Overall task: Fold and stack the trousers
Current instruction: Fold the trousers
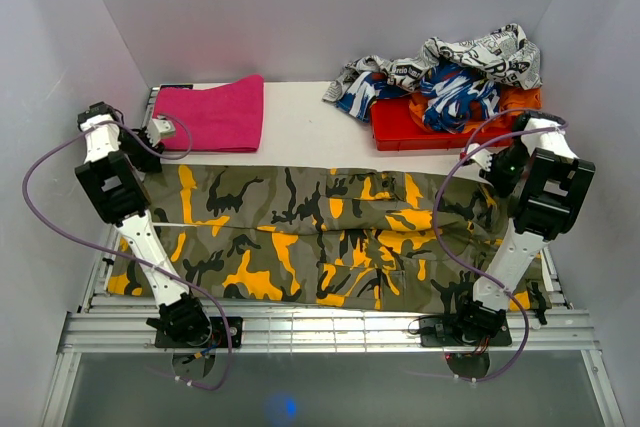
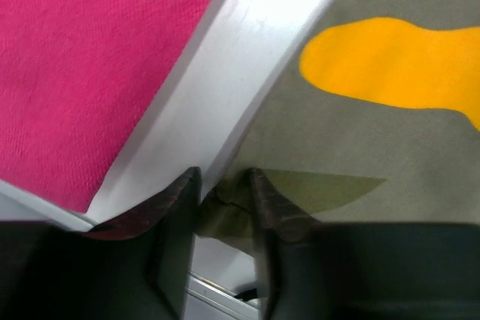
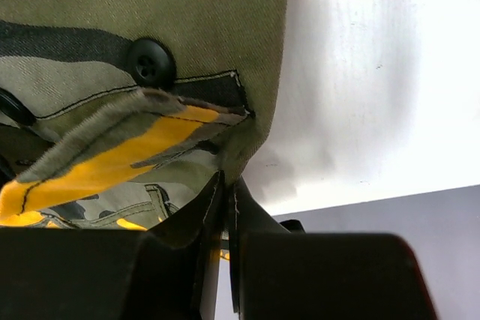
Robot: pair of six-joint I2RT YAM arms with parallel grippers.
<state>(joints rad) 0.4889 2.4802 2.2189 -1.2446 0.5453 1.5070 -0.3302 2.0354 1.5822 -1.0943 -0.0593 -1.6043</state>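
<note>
Trousers [image 1: 330,237] spread flat lengthwise across near half of table [image 1: 305,132]. Right gripper [image 3: 228,185] pinched together on waistband corner, right end. Left gripper [image 2: 223,179] straddles left-end edge beside pink cloth [image 2: 90,73]; not clamped yet.

My white table [image 1: 300,127] rn: camo trousers [image 1: 300,232] spread flat across the whole 6 o'clock half, pink towel [image 1: 215,112] at 10, red flat box [image 1: 400,129] at 2 w/ patterned clothes [image 1: 352,95] spilling onto the tabletop at 1.
</note>
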